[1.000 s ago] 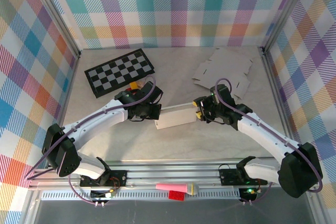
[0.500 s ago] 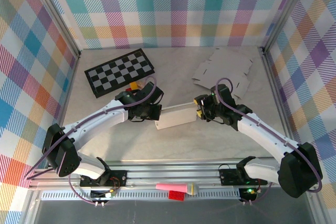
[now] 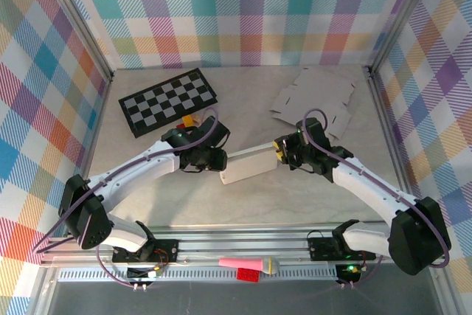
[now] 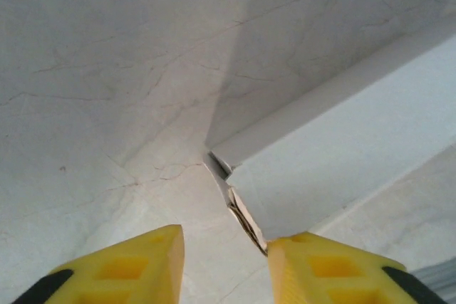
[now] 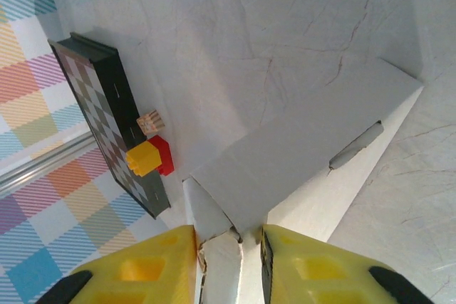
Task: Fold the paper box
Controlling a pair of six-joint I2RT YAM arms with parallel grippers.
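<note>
Since a second ago the paper box (image 3: 247, 165) has swung a little on the table (image 3: 295, 204). Its left end now sits nearer the arms' bases and its right end is raised toward the back. The left gripper (image 4: 224, 245) has let go, and its yellow fingers stand apart with the box's near corner just beside the right-hand one. The right gripper (image 5: 228, 236) is drawn in on the end flap (image 5: 219, 261) and pinches it between its pads.

The step in hand looks like closing that end. To do it well, the right arm should probably hold the flap square to the slot and push along the length of the box, not down. The left gripper should brace the far end (a light box slides easily) so the push goes into the fold.

The box lies mid-table between the two grippers with its top closed, so its inside cannot be seen. A flat cardboard sheet (image 3: 313, 97) lies well apart at the back right, and a checkerboard (image 3: 168, 101) at the back left. Small red and yellow blocks (image 5: 149, 156) rest at the checkerboard's edge.
</note>
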